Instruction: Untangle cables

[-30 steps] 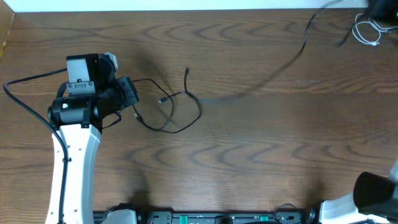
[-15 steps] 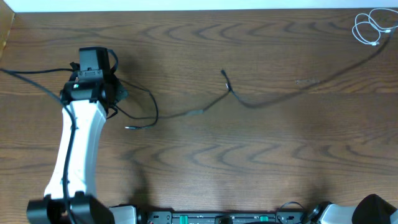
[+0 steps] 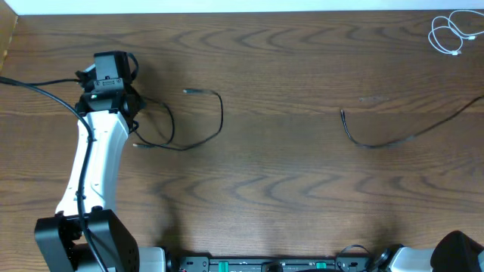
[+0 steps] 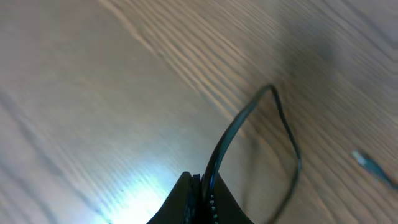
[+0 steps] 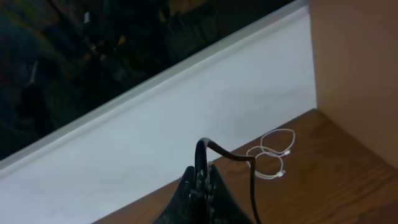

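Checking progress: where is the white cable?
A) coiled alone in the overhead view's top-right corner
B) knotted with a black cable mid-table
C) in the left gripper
A: the white cable lies looped there, apart from the left black cable and the right black cable.

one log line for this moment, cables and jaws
left jaws shut on left black cable | right jaws shut on right black cable | the two apart, uncrossed | white cable coiled, far right corner

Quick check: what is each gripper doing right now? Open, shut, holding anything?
Left gripper: jaws shut on the black cable on the left.
Right gripper: jaws shut on the second black cable.
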Robot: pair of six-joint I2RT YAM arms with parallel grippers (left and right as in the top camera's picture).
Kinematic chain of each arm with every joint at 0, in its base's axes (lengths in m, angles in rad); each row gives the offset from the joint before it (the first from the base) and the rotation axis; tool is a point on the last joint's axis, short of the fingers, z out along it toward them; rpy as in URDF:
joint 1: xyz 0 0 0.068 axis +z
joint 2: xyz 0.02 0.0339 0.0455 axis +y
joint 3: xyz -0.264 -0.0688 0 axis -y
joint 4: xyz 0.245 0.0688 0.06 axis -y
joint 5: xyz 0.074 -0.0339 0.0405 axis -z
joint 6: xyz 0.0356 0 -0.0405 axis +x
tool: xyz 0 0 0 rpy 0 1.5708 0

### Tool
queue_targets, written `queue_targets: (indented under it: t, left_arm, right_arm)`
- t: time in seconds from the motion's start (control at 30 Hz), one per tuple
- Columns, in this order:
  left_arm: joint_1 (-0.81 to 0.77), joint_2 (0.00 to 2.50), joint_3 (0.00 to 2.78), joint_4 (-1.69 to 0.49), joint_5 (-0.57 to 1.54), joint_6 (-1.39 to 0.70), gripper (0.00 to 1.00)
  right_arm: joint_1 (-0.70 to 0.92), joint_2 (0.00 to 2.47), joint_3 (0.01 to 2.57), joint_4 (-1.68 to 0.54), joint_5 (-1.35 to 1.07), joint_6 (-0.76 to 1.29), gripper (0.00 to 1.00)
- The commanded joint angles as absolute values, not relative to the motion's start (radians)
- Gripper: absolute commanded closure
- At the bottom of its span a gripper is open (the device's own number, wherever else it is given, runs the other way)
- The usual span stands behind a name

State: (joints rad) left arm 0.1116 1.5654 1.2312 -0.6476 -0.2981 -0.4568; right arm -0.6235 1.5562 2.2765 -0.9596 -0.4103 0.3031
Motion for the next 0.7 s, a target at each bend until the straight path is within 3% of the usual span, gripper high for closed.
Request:
queue_targets:
  t: [0.0, 0.27, 0.67]
  left_arm:
    - [0.07, 1.574, 1.251, -0.649, -0.15, -0.376, 0.92]
    - [-0.039, 1.574, 1.251, -0.649, -0.033, -0.371, 0.93]
    - [-0.162, 1.574, 1.251, -0.595, -0.033, -0.371, 0.93]
  right_arm:
    - [-0.623, 1.603, 2.282, -0.904, -0.337, 0.29, 0.99]
    - [-0.596, 1.697, 2.315, -0.67, -0.129, 0.181, 0.99]
    - [-0.559, 1.893, 2.373, -0.731, 0.293, -0.043, 0.99]
